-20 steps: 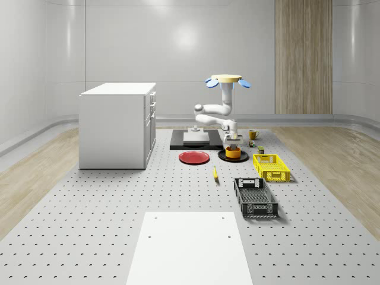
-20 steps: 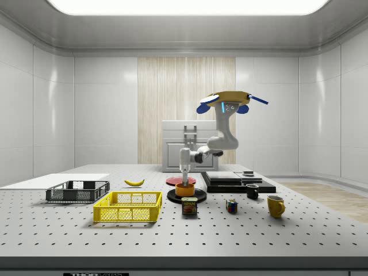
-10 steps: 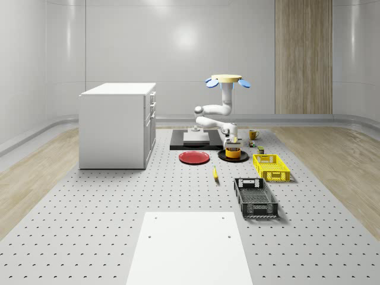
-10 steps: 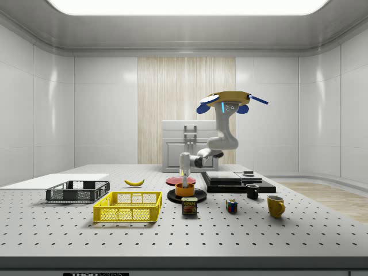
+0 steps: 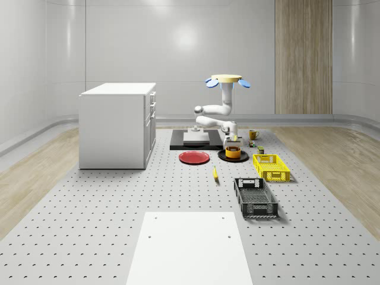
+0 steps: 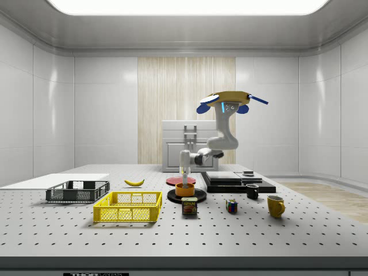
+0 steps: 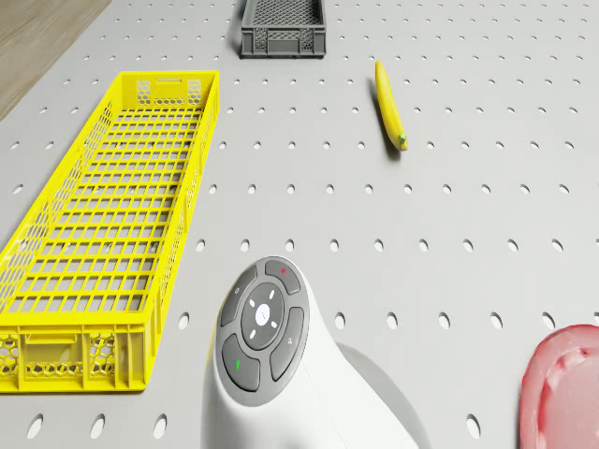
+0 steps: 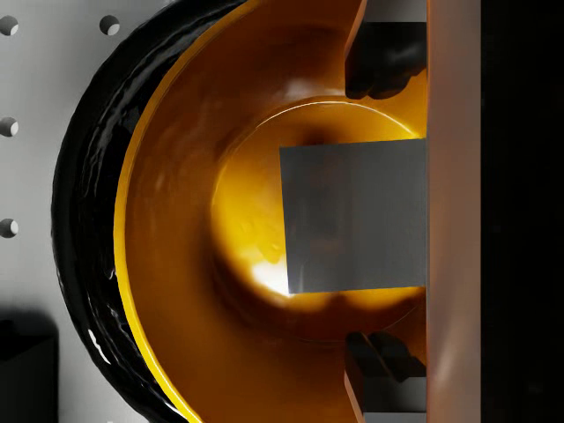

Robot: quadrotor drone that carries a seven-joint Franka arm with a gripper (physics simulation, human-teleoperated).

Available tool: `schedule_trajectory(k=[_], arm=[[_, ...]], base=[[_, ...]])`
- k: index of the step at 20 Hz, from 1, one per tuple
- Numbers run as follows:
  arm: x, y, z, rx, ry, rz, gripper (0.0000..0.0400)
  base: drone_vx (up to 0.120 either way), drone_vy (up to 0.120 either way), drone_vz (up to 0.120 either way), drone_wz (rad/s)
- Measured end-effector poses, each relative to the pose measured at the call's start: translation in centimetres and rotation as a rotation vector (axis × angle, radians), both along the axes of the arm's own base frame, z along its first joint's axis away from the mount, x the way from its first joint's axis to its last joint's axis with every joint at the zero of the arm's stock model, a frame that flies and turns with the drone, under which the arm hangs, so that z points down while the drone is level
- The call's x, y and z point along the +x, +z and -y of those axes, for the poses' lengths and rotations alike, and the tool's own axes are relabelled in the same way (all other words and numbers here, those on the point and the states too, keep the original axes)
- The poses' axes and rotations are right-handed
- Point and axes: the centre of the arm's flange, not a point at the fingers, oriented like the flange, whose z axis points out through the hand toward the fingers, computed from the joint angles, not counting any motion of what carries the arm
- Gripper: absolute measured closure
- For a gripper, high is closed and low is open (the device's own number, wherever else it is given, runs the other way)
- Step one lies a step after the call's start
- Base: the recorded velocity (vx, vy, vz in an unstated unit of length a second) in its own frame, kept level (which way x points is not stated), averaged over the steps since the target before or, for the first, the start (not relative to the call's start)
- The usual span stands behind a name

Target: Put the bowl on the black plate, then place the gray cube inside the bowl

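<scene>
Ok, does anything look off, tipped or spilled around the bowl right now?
Nothing stands out. The orange bowl sits upright on the black plate, the gray cube rests flat inside it, and the gripper hangs just above.

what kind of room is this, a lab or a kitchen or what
Most likely a simulated robotics lab, not a kitchen. The floor is a perforated optical-bench table with regular holes, the walls are bare glossy panels, and a drone hovers over test props: a yellow crate, a banana and a cabinet.
</scene>
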Motion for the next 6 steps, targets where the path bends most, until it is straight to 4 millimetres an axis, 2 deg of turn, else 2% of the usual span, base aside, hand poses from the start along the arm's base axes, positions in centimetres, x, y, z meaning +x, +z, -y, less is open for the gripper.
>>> schedule_trajectory(k=[6], arm=[[0.00,-1.17,0.01,0.000,0.000,0.000,0.0002]], base=[[0.000,0.000,0.000,0.000]])
